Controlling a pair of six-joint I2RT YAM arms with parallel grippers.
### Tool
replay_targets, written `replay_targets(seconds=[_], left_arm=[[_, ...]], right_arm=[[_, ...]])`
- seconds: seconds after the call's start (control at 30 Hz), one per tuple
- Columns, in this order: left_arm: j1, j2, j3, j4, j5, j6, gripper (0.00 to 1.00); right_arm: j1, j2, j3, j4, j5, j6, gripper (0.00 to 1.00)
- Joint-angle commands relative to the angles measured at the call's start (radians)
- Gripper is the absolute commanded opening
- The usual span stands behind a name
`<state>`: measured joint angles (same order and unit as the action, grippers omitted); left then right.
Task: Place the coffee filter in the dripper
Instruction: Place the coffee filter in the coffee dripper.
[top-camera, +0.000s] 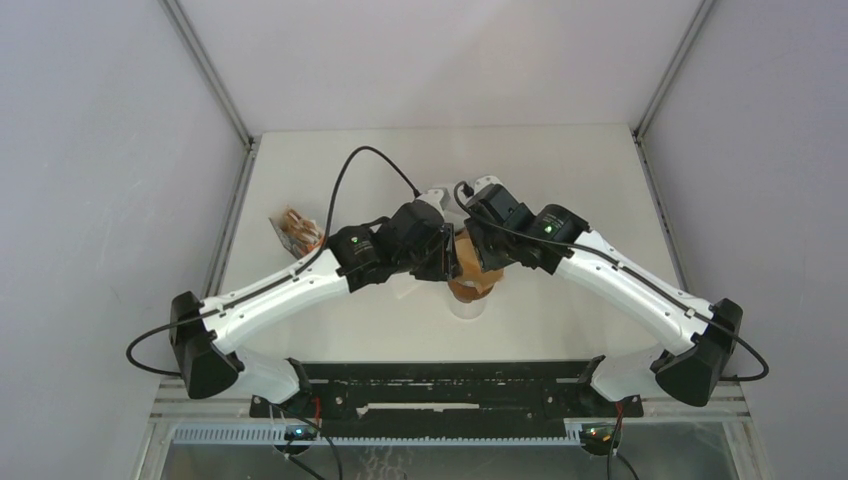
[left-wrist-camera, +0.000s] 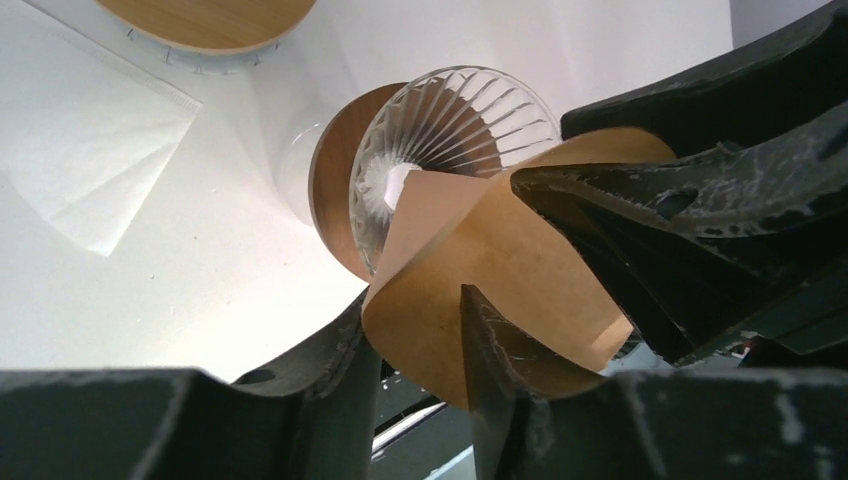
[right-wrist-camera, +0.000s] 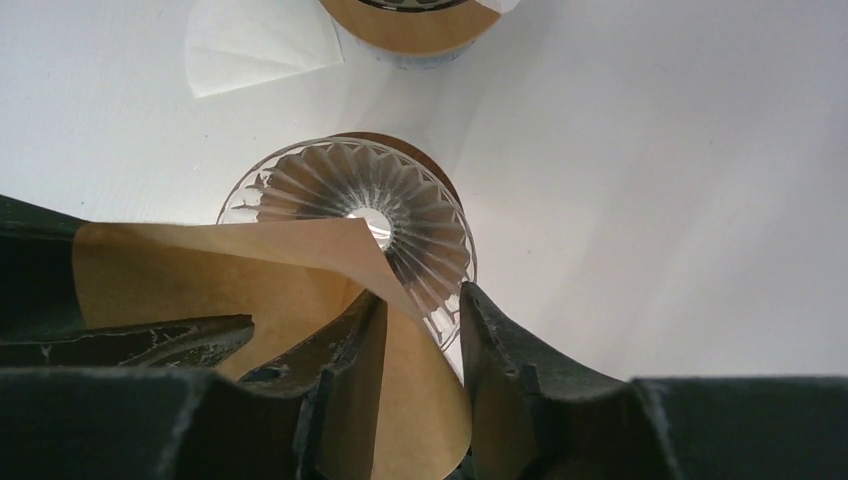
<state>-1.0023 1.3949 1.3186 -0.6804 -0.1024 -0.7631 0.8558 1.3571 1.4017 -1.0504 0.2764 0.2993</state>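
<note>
Above the white table (top-camera: 560, 170), my left gripper (left-wrist-camera: 415, 300) and right gripper (right-wrist-camera: 420, 292) both stand parted around the brown coffee filter (left-wrist-camera: 500, 260), whose tip hangs over the glass dripper (right-wrist-camera: 350, 190). I should nudge that tip into the dripper's centre, evenly.

White table (top-camera: 560, 170), pale grey walls (top-camera: 100, 150), metal corner posts (top-camera: 205, 70), even light
</note>
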Motion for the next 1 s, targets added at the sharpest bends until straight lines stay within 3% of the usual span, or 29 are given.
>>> replay_targets(seconds=[0.0, 0.13, 0.7, 0.97], left_arm=[[0.008, 0.016, 0.056, -0.029, -0.02, 0.044, 0.44], [0.011, 0.029, 0.062, -0.034, -0.019, 0.054, 0.48], [0.022, 0.072, 0.074, -0.042, -0.037, 0.082, 0.52], [0.022, 0.076, 0.068, -0.043, -0.032, 0.082, 0.5]], right_arm=[[-0.008, 0.004, 0.05, 0.041, -0.01, -0.029, 0.45], [-0.015, 0.005, 0.038, 0.052, -0.013, -0.036, 0.54], [-0.096, 0.005, -0.079, 0.116, -0.077, -0.037, 0.57], [-0.112, -0.08, -0.118, 0.206, -0.247, -0.115, 0.69]])
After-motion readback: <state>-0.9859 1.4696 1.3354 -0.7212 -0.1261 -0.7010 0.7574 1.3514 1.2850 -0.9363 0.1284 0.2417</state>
